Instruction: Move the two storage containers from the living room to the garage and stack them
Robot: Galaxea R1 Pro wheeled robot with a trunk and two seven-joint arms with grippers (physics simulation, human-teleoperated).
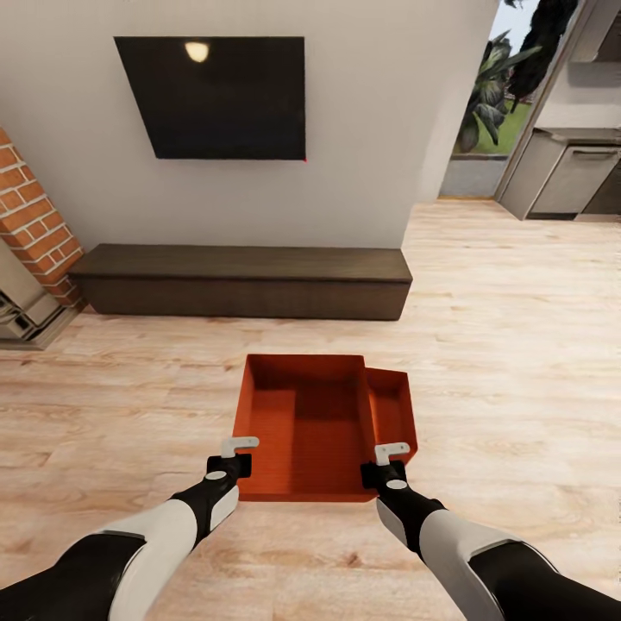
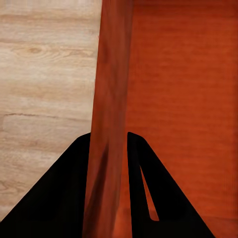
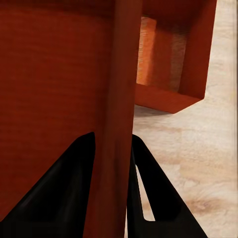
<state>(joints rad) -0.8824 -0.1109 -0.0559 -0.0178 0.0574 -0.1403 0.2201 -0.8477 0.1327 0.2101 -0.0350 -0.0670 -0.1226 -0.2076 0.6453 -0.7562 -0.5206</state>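
Observation:
Two orange-red storage containers are in front of me in the living room. I hold the nearer container by its side walls. My left gripper is shut on its left wall, one finger inside and one outside. My right gripper is shut the same way on its right wall. The other container pokes out from under the held one at the right and rests on the pale wood planks. The garage and its floor are out of view.
A long low dark-brown cabinet runs along the white wall ahead, under a black TV. A brick fireplace stands at the left. At the right, the wood planks lead on toward grey kitchen units and an outdoor opening.

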